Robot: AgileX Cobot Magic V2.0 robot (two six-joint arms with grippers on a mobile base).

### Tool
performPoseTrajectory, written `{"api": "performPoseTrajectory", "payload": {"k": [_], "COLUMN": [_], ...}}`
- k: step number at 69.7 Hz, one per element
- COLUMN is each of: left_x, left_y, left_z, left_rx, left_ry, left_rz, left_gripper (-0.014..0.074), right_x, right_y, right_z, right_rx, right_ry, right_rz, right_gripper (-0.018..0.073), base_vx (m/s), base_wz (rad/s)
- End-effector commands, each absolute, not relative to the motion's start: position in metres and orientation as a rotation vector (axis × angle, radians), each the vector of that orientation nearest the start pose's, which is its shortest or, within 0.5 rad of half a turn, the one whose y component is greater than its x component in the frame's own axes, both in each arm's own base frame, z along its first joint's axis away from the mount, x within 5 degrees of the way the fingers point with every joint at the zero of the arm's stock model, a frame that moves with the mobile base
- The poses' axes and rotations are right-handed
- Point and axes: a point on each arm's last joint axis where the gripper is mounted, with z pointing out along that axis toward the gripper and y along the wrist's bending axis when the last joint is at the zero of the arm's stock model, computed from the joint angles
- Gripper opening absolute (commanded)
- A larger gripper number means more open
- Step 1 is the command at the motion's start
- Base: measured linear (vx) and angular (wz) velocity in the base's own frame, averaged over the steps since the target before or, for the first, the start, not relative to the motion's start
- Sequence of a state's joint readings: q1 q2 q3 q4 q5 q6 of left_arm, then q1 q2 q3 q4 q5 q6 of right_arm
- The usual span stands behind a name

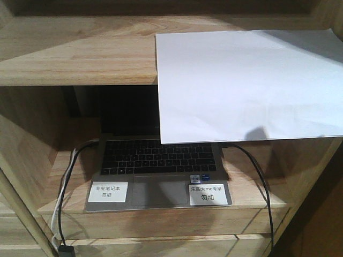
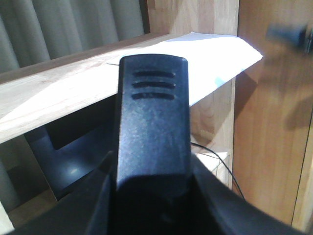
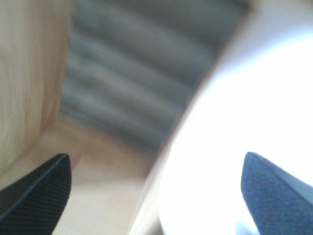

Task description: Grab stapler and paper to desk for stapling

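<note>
1. Right wrist view: right tool (image 3: pixel 156 188) spread wide, the paper (image 3: pixel 254 98) just ahead, filling the right of frame.
2. Left wrist view, frame centre: left tool (image 2: pixel 151 200) clamped on the stapler (image 2: pixel 151 122).
3. Front view, upper right: paper's near edge overhangs the upper shelf (image 1: pixel 80 59); neither arm in view.

paper (image 1: pixel 241 85): plain white sheet, flat on upper shelf (image 1: pixel 75 53), right side, front part overhanging shelf edge. stapler (image 2: pixel 151 132): black, three grooves near far end, clamped between left fingers (image 2: pixel 93 205).
</note>
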State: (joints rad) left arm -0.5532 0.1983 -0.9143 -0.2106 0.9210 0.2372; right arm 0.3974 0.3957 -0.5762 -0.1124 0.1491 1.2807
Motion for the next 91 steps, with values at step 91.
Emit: {"api": "performPoseTrajectory", "payload": {"k": [91], "left_x": [-0.025], "left_y": [-0.002], "left_z": [0.419], "left_rx": [0.615], "left_ry": [1.452], "left_rz": [-0.506], "left_gripper": [-0.0006], "right_x": [0.111], "right_y": [0.050], "right_z": [0.249], "right_rx": [0.574], "right_ry": [1.051], "right_rz": [1.465], "right_gripper": [0.0594], "base_vx": [0.00], "base_wz": [0.00]}}
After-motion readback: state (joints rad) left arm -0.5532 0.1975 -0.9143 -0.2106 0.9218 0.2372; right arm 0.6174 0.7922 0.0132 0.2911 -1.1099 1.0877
